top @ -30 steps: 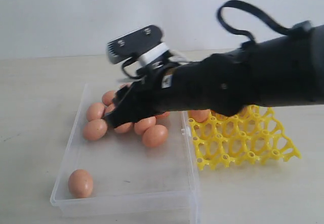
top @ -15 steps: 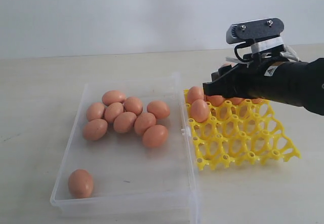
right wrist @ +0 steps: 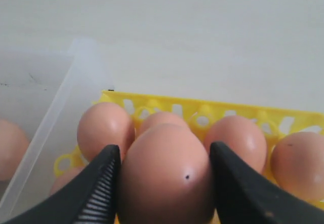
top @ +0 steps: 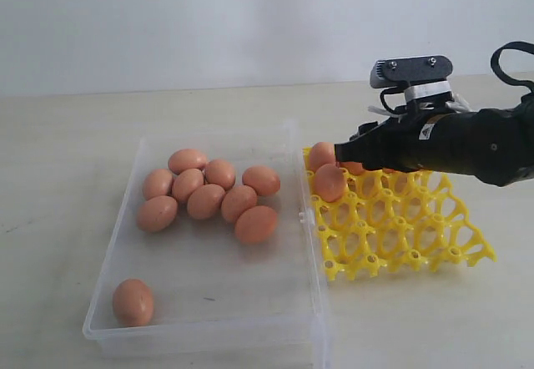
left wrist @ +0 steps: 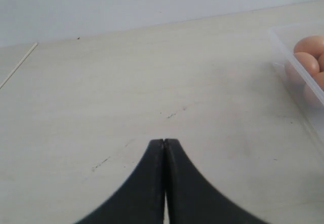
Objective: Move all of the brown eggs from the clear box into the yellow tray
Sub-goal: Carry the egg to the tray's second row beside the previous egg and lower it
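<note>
The right tool [right wrist: 164,153] is clenched on one brown egg. This held egg [right wrist: 164,183] fills the whole gap between the two black fingers [right wrist: 96,188], and a ribbed pad presses on each flank of the shell (a small dark speck marks the shell's near face). The tool hangs low over the yellow tray [top: 400,235], above the tray's edge that lies beside the clear box [top: 209,285].

Just beyond and beneath its fingertips, seated eggs [right wrist: 105,130] already rest in the tray's cups. The right wrist view shows four of them plainly and part of another. In the exterior view two of them sit right under the tool's tip, and the arm hides the cups behind it.

Past the tool's tip, on the side away from its arm, the box holds ten brown eggs [top: 205,201]. Nine are bunched together, touching, at the end of the box level with the tool. A lone egg [top: 133,301] lies in the corner farthest from it.

The left tool [left wrist: 164,144] is clenched with nothing in it, its two dark fingers meeting along their length. It sits above bare tabletop [left wrist: 101,82]. One corner of the clear box, with a few eggs showing through its wall, lies ahead of it and off to one side, well apart.
</note>
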Controlling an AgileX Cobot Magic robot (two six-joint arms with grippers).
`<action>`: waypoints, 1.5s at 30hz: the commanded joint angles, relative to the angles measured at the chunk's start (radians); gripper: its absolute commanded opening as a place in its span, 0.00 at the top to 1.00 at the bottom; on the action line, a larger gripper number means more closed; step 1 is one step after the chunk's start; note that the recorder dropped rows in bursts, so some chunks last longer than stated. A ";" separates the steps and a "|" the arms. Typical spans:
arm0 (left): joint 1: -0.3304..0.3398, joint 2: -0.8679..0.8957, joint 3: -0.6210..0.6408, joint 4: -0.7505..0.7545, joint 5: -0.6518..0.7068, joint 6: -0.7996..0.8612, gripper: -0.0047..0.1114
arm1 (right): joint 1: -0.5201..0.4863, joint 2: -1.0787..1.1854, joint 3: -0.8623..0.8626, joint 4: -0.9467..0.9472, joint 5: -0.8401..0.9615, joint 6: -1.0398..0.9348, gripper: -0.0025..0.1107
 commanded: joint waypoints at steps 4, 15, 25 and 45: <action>0.002 -0.006 -0.004 -0.001 -0.006 -0.005 0.96 | -0.006 0.062 -0.024 -0.017 -0.014 0.026 0.98; 0.002 -0.006 -0.004 -0.001 -0.006 -0.005 0.96 | -0.006 0.068 -0.024 -0.029 -0.028 0.051 0.98; 0.002 -0.006 -0.004 -0.001 -0.006 -0.005 0.96 | -0.011 0.108 -0.064 -0.072 -0.008 0.068 0.98; 0.002 -0.006 -0.004 -0.001 -0.006 -0.005 0.96 | -0.009 0.125 -0.102 -0.113 0.072 0.112 0.86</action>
